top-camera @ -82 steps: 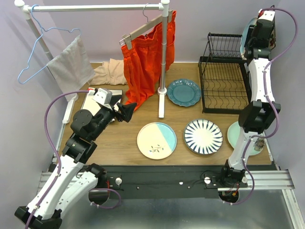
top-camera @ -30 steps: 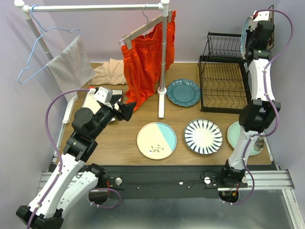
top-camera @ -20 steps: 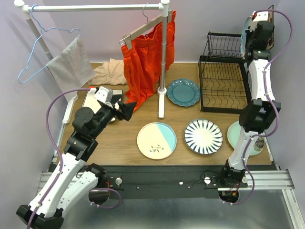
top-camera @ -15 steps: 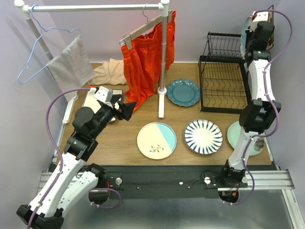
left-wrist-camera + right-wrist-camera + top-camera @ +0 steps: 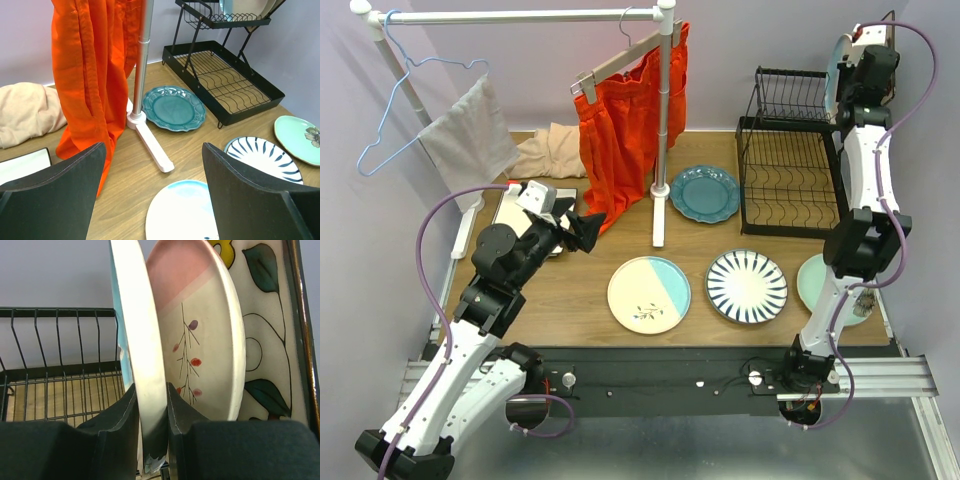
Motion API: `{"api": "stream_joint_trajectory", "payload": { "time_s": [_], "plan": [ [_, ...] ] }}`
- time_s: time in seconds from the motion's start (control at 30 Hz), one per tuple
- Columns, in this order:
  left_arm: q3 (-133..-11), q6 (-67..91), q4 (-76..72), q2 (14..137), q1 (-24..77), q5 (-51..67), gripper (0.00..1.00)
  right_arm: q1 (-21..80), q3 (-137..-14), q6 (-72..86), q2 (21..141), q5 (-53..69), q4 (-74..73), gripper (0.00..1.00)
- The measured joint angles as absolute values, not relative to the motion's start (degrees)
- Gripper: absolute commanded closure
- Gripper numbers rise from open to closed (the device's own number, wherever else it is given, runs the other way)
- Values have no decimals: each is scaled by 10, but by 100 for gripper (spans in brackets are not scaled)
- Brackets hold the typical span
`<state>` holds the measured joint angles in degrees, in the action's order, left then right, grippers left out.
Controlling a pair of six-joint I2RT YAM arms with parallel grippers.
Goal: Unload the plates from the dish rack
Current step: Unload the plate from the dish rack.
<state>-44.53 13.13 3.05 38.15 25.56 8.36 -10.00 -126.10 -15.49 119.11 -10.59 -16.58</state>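
Right fingers (image 5: pixel 119 426) are clamped on the rim of a cream-and-blue plate (image 5: pixel 137 330) standing on edge at the dish rack (image 5: pixel 790 185), upper right of the top view. A pink plate (image 5: pixel 200 340) stands just beside it. Left fingers (image 5: pixel 55 190) are apart above the worktop (image 5: pixel 190 145).

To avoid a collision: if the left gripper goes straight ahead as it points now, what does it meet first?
Probably the upright pole of the clothes rail, close beside the hanging orange garment; depth is unclear.
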Motion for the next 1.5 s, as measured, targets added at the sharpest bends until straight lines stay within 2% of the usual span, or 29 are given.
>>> {"api": "stream_joint_trajectory", "payload": {
  "time_s": [0.63,1.5],
  "plan": [
    [-445,131,30,387,255,84,13,-120,-1241,-112,1180,-50,-150,99],
    [-445,131,30,389,255,84,13,-130,-1224,-80,1161,-49,-138,100]
  ]
}}
